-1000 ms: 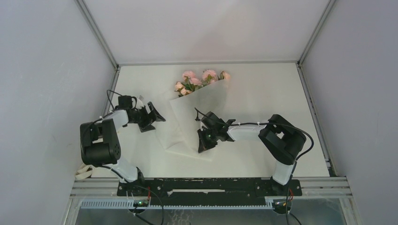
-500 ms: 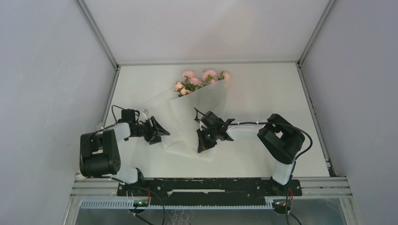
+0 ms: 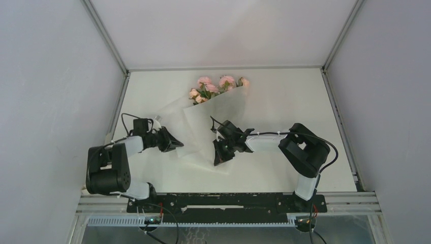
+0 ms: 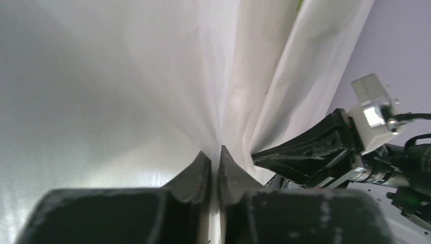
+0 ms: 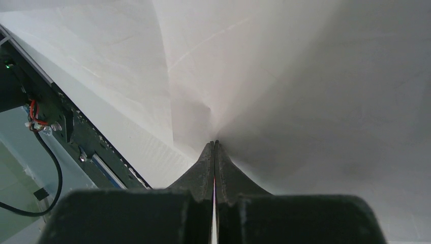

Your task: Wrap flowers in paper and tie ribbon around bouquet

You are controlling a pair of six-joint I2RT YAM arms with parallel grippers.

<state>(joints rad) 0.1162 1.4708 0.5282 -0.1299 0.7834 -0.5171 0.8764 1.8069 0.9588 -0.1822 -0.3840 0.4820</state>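
Table [image 3: 289, 107]: white, walled on three sides.
Paper [image 3: 216, 119]: centre, folded over flowers [image 3: 217, 86]; blooms peek out at 12 o'clock, stems hidden.
Left gripper [image 3: 178, 146]: pinching the 9 o'clock edge.
Right gripper [image 3: 217, 159]: clamped on the 6 o'clock fold.

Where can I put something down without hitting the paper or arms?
Bare table lies right of the flowers and paper, beyond the right arm. A smaller strip runs between the paper's near edge and the base rail. The middle is crowded: left gripper and right gripper both pinch the paper.
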